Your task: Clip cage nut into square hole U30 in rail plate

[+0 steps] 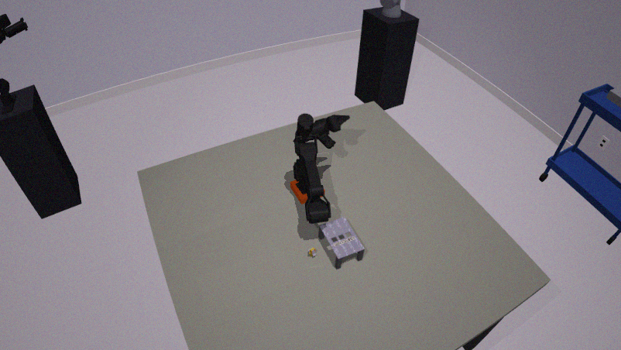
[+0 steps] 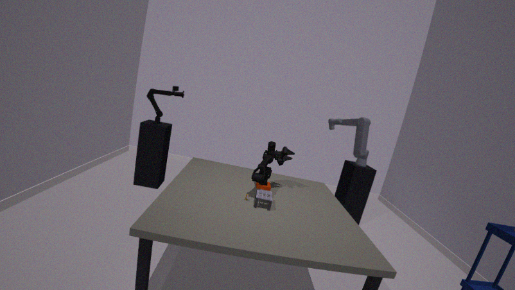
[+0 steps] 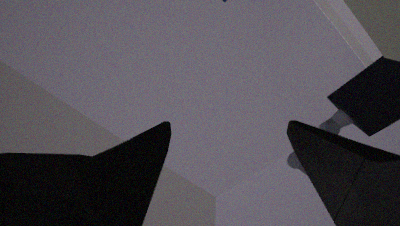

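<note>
The cage nut (image 1: 311, 252) (image 2: 246, 196) is a small yellow and grey piece lying on the table just left of the rail plate. The rail plate (image 1: 343, 230) (image 2: 264, 194) is a light grey perforated plate on dark legs, with square holes and a label strip. My gripper (image 1: 343, 118) (image 2: 291, 153) (image 3: 228, 127) is open and empty. It is raised high at the arm's far end and points away from the plate and nut toward the wall. The wrist view shows the two dark fingertips and a black pedestal against the wall and floor.
The arm's base with an orange block (image 1: 298, 191) (image 2: 262, 186) stands behind the plate. The table (image 1: 217, 217) (image 2: 201, 215) is olive grey. Black pedestals (image 1: 385, 56) (image 1: 36, 152) stand off the table. A blue cart (image 1: 587, 169) is at the right.
</note>
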`<action>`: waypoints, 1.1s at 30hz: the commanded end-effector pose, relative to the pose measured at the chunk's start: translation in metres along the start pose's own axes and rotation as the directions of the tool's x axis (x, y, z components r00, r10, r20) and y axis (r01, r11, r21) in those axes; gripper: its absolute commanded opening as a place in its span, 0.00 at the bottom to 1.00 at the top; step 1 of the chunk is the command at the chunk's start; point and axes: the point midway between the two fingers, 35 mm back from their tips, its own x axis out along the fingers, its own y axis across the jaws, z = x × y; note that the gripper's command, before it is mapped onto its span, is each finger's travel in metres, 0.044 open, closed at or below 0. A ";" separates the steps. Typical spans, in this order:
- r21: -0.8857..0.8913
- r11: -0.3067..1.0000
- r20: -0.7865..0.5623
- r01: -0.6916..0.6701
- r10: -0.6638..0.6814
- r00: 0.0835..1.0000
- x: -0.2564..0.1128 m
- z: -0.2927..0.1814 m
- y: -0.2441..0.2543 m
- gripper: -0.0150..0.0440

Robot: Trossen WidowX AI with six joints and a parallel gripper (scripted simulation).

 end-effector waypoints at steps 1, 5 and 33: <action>-0.008 1.000 0.004 -0.003 0.003 1.000 0.001 0.000 0.001 0.98; -0.171 0.984 0.080 -0.049 0.063 0.995 0.012 0.004 0.014 1.00; -0.474 0.643 0.872 0.602 0.250 0.421 0.051 0.164 0.145 1.00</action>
